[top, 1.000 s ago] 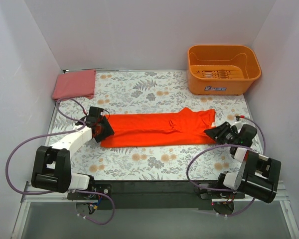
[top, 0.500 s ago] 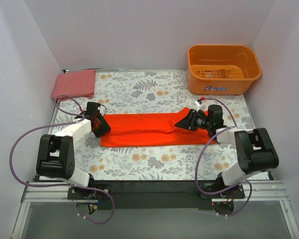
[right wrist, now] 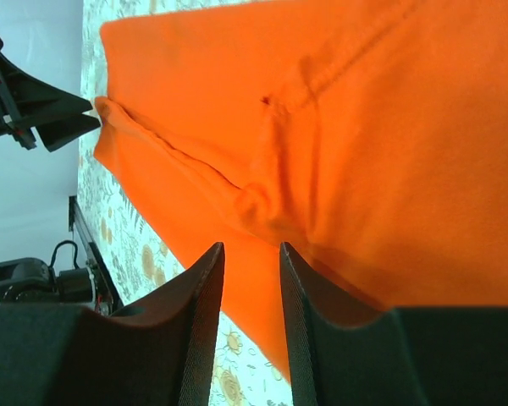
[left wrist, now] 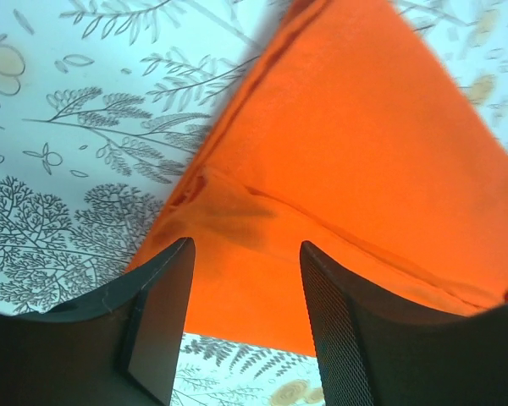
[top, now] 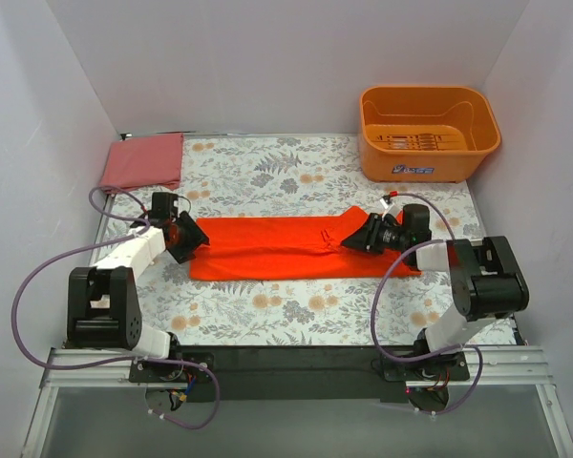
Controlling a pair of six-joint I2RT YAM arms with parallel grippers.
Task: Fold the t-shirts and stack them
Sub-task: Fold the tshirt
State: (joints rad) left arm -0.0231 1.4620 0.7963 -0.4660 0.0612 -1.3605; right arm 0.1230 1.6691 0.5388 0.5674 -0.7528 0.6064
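Orange-red t-shirt point(top: 267, 250): lying flat as a long band across the table point(top: 267, 172).
Pinkish-red t-shirt point(top: 143, 160): folded, far-left corner.
Left gripper point(top: 193, 239): jaws wide apart at the band's left end.
Right gripper point(top: 351, 240): jaws slightly apart over the collar area, nothing between them.

Top external: fixed, high behind near edge, looking down and toward far side; whole table point(top: 296, 162) in frame, distant. Left wrist: very close, low over left end of orange-red t-shirt point(left wrist: 356, 169). Right wrist: close over shirt's right half, facing left along it, reaching left gripper point(right wrist: 96, 113). All three share shirt.
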